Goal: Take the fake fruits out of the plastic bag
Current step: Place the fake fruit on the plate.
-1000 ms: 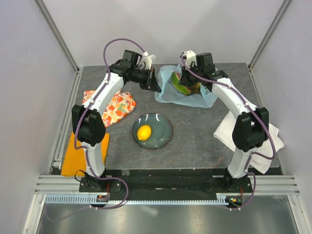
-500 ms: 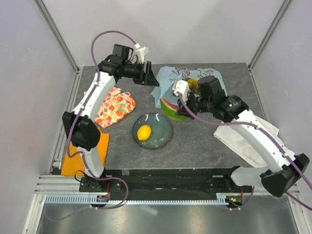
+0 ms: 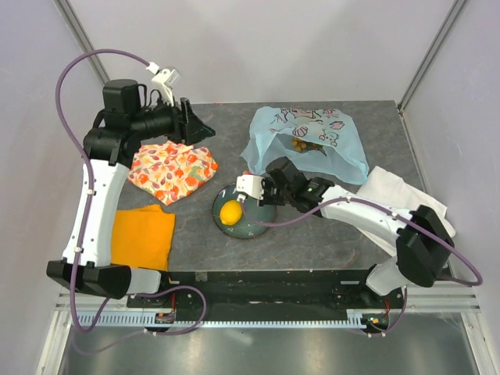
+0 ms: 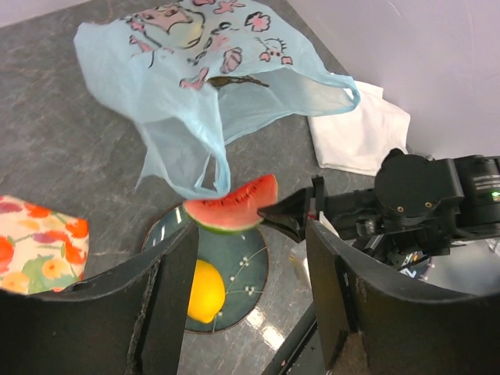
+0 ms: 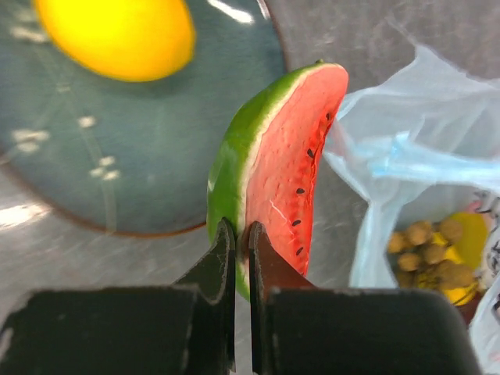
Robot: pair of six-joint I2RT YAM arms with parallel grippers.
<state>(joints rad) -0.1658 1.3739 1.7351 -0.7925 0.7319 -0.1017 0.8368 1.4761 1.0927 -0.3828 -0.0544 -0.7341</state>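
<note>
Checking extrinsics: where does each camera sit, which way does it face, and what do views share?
Top external: above, behind the bases, looking down at the table; both arms show.
Left wrist: raised far-left, facing the plastic bag and plate; open left end effector frames the bottom.
Right wrist: low over the plate, looking past the right end effector, shut on the watermelon slice.
Both wrist views share watermelon slice, plate, lemon, plastic bag.

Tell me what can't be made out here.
- Translucent light-blue plastic bag: every view, crumpled film hides contents beyond brownish grapes and something yellow.
- Red-green watermelon slice: right wrist view, right pincer covers its lower end.
- Yellow plastic lemon: right wrist view, top edge crops it.
</note>
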